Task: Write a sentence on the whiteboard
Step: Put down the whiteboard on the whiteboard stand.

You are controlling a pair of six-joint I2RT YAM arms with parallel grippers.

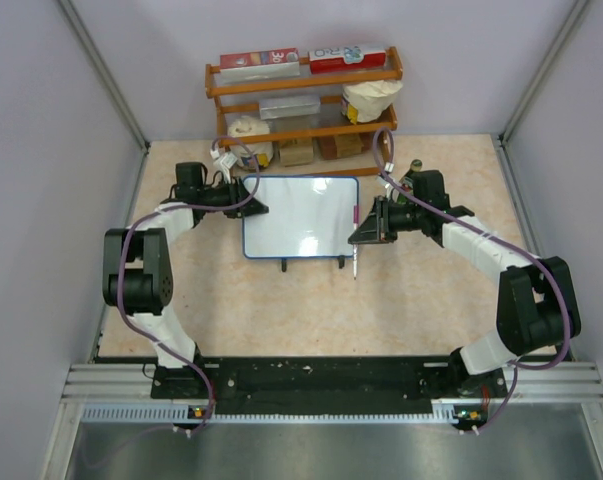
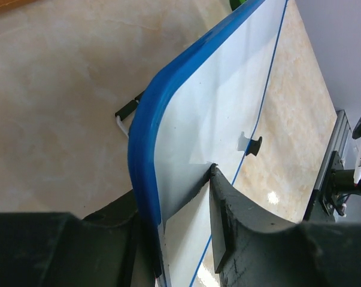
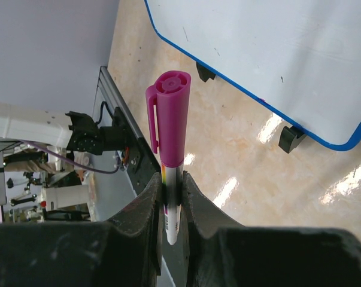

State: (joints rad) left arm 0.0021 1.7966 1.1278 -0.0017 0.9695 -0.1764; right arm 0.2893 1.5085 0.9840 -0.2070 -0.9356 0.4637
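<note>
The whiteboard (image 1: pixel 301 215), white with a thin blue frame and small black feet, stands propped up on the table between the arms. Its surface shows no writing. My left gripper (image 1: pixel 253 203) is at its left edge. In the left wrist view the board's edge runs between the jaws of my left gripper (image 2: pixel 177 191). One finger lies against the blue frame, and the other stands over the white face with a gap, so the gripper is open. My right gripper (image 1: pixel 366 232) is just off the board's right edge, shut on a marker (image 3: pixel 171 113). The marker's magenta cap is on, and the board (image 3: pixel 276 54) stands beyond it.
A wooden shelf (image 1: pixel 301 100) with boxes and bags stands against the back wall, right behind the board. A small dark bottle (image 1: pixel 416 166) stands by the right arm. Grey walls close in both sides, and a metal rail (image 1: pixel 331 385) runs along the near edge.
</note>
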